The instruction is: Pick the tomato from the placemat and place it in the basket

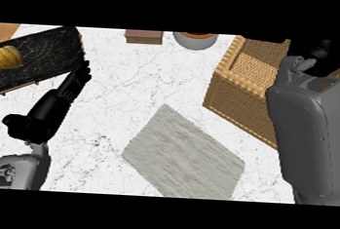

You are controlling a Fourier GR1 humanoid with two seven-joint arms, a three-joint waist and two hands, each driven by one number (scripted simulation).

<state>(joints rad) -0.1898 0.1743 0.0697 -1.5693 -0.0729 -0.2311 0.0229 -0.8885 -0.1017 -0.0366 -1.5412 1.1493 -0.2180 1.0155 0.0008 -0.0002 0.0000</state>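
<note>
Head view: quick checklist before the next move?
1. Tomato in sight: not ok, none shows, not even on the placemat.
2. Right hand above the basket: ok.
3. Right hand's load: cannot tell.
4. Left hand apart from the basket: ok, open at the left.
5. Basket's inside free: cannot tell, the right forearm hides part.

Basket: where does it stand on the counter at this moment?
In the head view the wicker basket stands on the right side of the counter, up and right of the grey placemat, with the right hand over its right part.
</note>
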